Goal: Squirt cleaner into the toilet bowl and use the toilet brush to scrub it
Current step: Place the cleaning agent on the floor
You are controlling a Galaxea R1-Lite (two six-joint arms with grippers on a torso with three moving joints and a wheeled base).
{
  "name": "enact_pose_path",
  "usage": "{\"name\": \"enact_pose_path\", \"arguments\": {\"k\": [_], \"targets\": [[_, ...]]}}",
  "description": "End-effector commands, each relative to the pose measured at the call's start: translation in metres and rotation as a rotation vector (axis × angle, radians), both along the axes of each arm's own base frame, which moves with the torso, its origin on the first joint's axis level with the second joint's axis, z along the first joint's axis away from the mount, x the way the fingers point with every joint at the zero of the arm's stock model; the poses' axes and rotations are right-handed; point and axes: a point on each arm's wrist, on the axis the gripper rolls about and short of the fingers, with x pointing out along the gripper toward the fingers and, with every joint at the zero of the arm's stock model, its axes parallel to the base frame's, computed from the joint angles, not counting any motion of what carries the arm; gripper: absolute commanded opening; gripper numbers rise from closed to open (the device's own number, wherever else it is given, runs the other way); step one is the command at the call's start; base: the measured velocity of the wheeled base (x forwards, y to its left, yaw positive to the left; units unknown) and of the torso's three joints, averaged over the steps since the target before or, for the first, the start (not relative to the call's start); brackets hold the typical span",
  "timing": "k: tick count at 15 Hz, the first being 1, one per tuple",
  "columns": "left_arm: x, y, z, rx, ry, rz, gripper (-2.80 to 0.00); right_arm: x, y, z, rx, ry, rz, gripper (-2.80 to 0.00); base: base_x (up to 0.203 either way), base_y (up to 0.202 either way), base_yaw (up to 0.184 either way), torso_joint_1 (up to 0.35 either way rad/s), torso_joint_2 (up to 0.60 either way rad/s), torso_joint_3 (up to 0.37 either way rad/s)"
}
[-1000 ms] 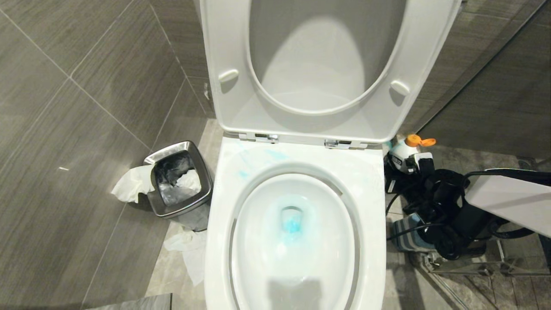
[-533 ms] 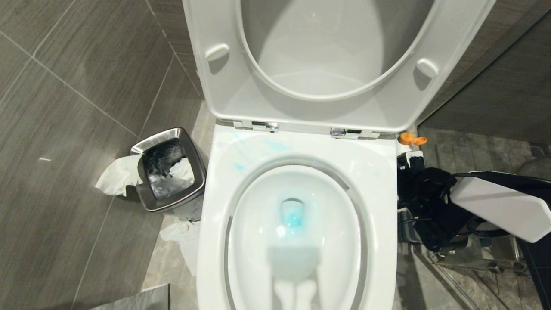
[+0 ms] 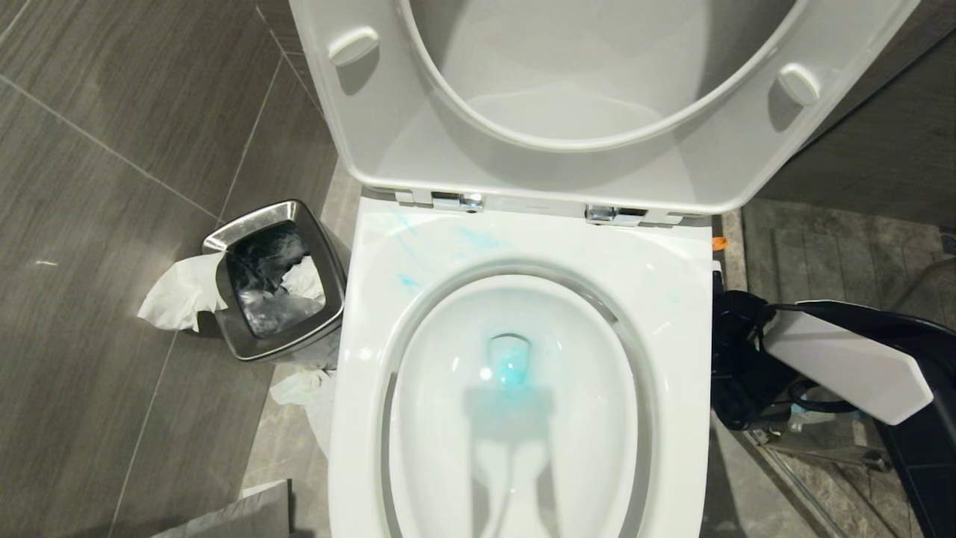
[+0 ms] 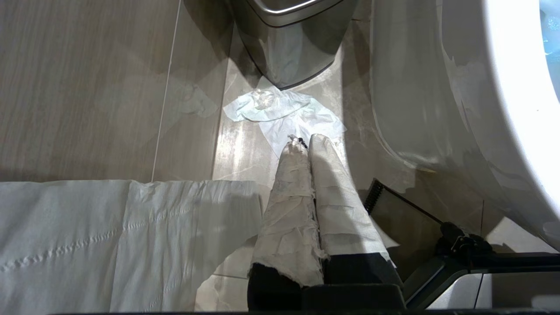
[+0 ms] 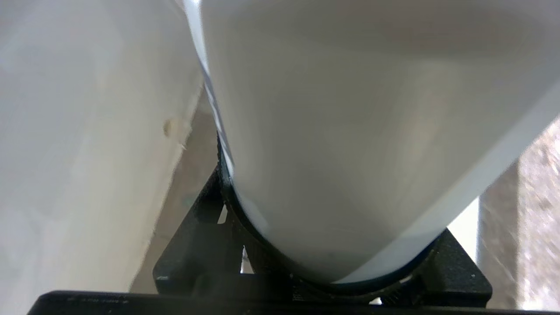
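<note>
Beside the toilet bowl, blue cleaner pooled inside, the right gripper seemingly clasped a white bottle, the left gripper pressed together; lowering it blind risked tipping it.

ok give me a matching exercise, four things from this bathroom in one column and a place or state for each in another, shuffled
Things:
1. toilet seat
2. waste bin
3. blue cleaner
4. left gripper

Places or states:
A. pooled at the bottom of the toilet bowl
B. shut, fingers wrapped in paper, low over a tissue on the floor
C. raised upright
D. left of the toilet, with paper hanging over its rim

Pairs: 1-C, 2-D, 3-A, 4-B
</note>
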Motion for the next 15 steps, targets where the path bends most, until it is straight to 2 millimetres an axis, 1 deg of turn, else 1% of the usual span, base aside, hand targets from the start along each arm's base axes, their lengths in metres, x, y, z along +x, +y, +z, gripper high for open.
{"name": "enact_pose_path", "arguments": {"k": [1, 4, 7, 10, 15], "targets": [[0.0, 0.0, 0.0, -0.001, 0.001, -0.001, -2.8, 0.004, 0.003, -0.001, 0.001, -0.021, 0.006, -2.8, 0.0, 0.0, 0.0, 0.0, 0.0, 0.0], [0.0, 0.0, 0.0, -0.001, 0.001, -0.001, -2.8, 0.01, 0.006, -0.001, 0.003, -0.042, 0.011, -2.8, 0.0, 0.0, 0.0, 0.0, 0.0, 0.0], [0.0, 0.0, 0.0, 0.001, 0.001, -0.001, -2.8, 0.014, 0.007, -0.006, 0.004, -0.05, 0.011, -2.8, 0.0, 0.0, 0.0, 0.0, 0.0, 0.0], [0.0, 0.0, 0.0, 0.001, 0.001, -0.001, -2.8, 0.022, 0.007, -0.014, 0.008, -0.06, 0.009, -2.8, 0.0, 0.0, 0.0, 0.0, 0.0, 0.0], [0.0, 0.0, 0.0, 0.001, 0.001, -0.001, -2.8, 0.025, 0.009, -0.028, 0.008, -0.048, 0.011, -2.8, 0.0, 0.0, 0.0, 0.0, 0.0, 0.0]]}}
